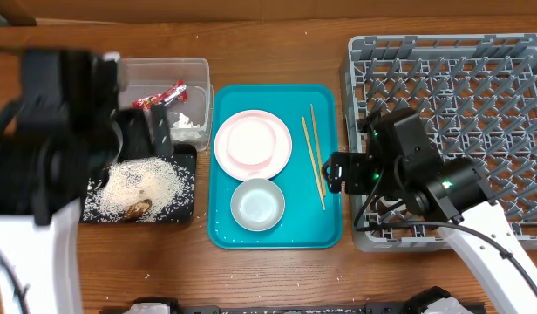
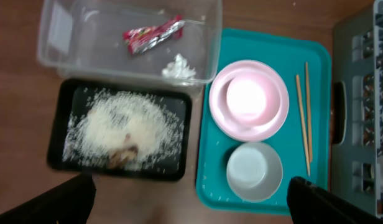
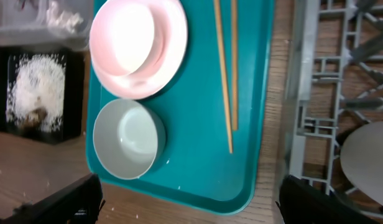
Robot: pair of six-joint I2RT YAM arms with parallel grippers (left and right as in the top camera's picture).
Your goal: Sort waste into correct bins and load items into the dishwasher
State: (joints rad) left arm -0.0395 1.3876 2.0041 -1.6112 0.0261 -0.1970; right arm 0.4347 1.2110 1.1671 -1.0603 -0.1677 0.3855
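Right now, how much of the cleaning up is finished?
Done: wrapper and tissue lie in the clear tub, rice in the black tray. In hand: nothing; left pincer and right pincer are open, empty. Left: plate, bowl and chopsticks sit on the teal tray, not in the grey rack.

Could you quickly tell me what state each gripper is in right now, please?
Left gripper: open, holding nothing.
Right gripper: open, holding nothing.
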